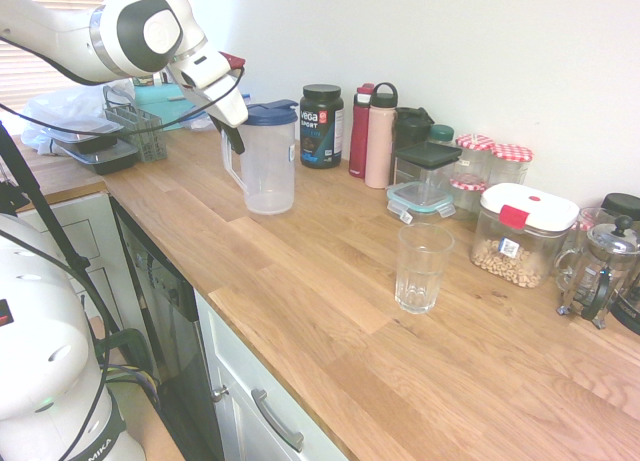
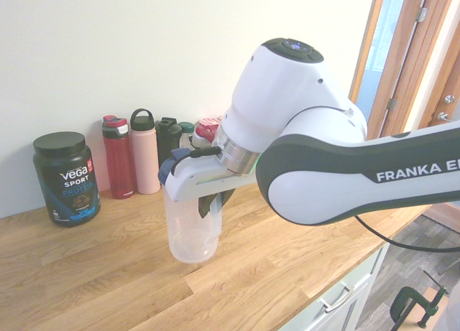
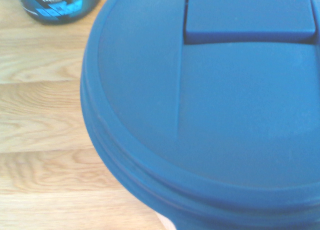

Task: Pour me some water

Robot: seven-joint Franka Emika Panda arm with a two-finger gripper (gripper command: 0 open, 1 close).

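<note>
The pitcher [image 1: 268,159] is held upright just above the counter [image 1: 330,311], clear plastic with a blue lid [image 3: 210,105], handle facing the arm. It appears nearly empty, so judged light; the walls are stiff, smooth and likely slippery, so the handle is the sound place to take hold. The gripper [image 1: 236,139] is shut at that handle; both exterior views suggest its fingers are clamped on it, though the contact itself is partly hidden. The glass [image 1: 421,268] stands well apart, further along the counter, and looks to hold a little water. Behind the pitcher stand a protein tub [image 1: 321,125] and bottles [image 1: 372,133].
</note>
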